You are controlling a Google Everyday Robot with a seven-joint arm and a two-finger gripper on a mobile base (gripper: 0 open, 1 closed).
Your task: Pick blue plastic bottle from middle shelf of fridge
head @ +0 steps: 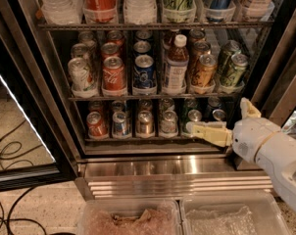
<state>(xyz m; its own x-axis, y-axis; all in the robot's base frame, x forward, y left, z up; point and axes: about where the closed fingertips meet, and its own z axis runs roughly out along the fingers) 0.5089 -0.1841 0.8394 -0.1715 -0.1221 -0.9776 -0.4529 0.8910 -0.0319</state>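
Note:
The blue plastic bottle (176,65) stands upright on the middle shelf (123,98) of the fridge (35,72), in the fourth lane from the left. It has a white cap, a dark drink and a pale label. Cans stand on both sides of it. My gripper (217,115) hangs at the lower right, in front of the bottom shelf's right end, below and to the right of the bottle. It is open with nothing in it: one cream finger (207,131) points left, the other (248,107) points up.
The open glass door (20,131) stands at the left. A Coca-Cola can (113,75) and a blue Pepsi can (144,72) stand left of the bottle, gold and green cans to its right. The steel base ledge (158,168) and two clear bins (182,219) lie below.

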